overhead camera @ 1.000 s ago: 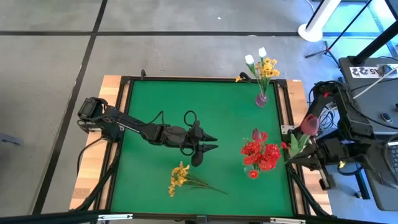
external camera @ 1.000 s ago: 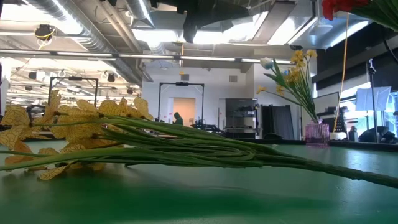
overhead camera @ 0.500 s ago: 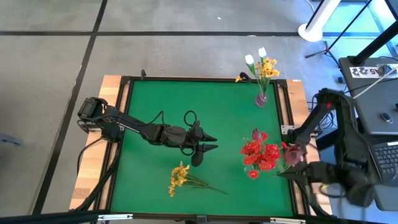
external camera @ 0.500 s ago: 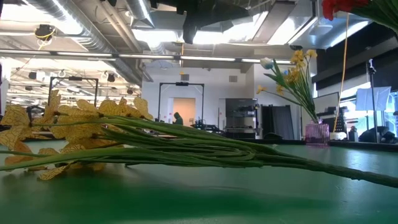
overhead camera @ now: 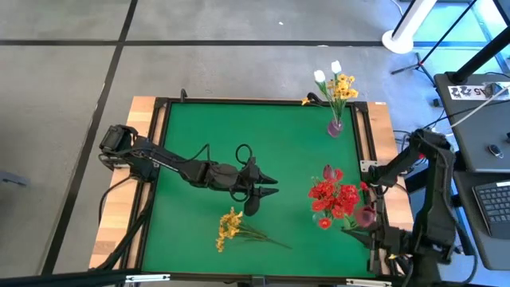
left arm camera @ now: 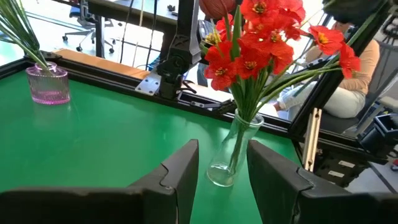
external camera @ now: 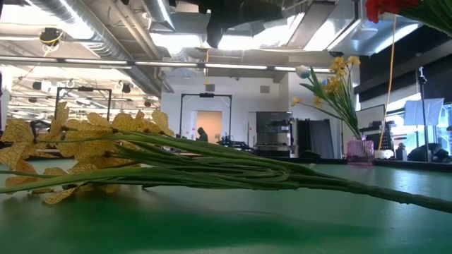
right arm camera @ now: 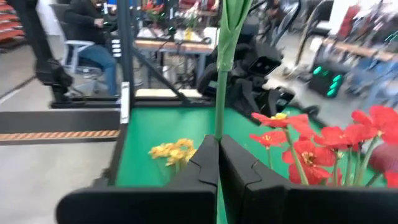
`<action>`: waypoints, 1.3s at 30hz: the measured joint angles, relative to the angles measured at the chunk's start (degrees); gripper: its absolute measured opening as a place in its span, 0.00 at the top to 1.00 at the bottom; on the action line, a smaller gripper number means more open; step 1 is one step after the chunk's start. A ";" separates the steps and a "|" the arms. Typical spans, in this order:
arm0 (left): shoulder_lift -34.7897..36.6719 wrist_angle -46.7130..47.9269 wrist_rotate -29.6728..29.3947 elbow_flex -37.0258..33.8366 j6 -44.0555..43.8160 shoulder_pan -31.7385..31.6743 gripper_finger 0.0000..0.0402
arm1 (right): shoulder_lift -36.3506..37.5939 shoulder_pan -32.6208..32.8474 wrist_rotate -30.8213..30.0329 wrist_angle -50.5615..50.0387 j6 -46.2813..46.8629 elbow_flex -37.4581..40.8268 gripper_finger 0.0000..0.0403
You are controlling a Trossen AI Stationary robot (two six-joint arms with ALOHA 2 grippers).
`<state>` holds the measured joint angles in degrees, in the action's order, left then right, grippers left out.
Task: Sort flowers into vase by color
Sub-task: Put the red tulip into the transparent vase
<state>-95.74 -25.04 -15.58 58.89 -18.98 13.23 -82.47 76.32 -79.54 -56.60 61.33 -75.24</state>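
My right gripper (right arm camera: 219, 146) is shut on the green stem of a dark pink bud flower (overhead camera: 365, 214), which it carries just right of the red flowers (overhead camera: 333, 198). These stand in a clear glass vase (left arm camera: 231, 163) near the table's right edge. At the far right corner, a pink vase (overhead camera: 335, 126) holds yellow sprays and white tulips. A yellow spray (overhead camera: 231, 226) lies flat on the green mat (overhead camera: 199, 135), its stems toward the right. My left gripper (overhead camera: 269, 185) hovers open mid-table, with its fingers pointing at the clear vase. My right gripper pinches the flower's green stem (right arm camera: 221, 118) between its two fingers. The stem runs on past the fingertips to a leaf (right arm camera: 233, 18). The flower is lifted clear of the table, and its bud (overhead camera: 365, 214) sits beside the red blooms.
A black frame and wooden boards (overhead camera: 143, 119) edge the mat. Open mat lies far and right of my left arm. Beyond the right edge stand a cart with a keyboard (overhead camera: 490, 203) and a seated person (left arm camera: 348, 81).
My right arm has swung toward the table's near edge. It has carried the pink bud flower from beside the right frame to just right of the red flowers. My left arm has kept still.
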 joint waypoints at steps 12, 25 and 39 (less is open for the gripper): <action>0.00 0.17 -0.02 0.00 -0.02 -0.02 0.67 | -7.86 -3.08 -1.53 -0.64 4.39 0.02 1.00; 0.00 0.17 -0.01 0.00 -0.13 1.26 0.67 | -8.16 -4.09 6.17 -9.51 6.63 0.02 1.00; 0.00 0.17 -0.40 0.00 -0.39 1.41 0.67 | -8.00 -3.98 5.12 -12.69 7.63 0.02 1.00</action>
<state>-95.74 -24.86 -15.98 58.89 -19.38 14.64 -90.48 72.34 -74.42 -69.29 68.96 -75.22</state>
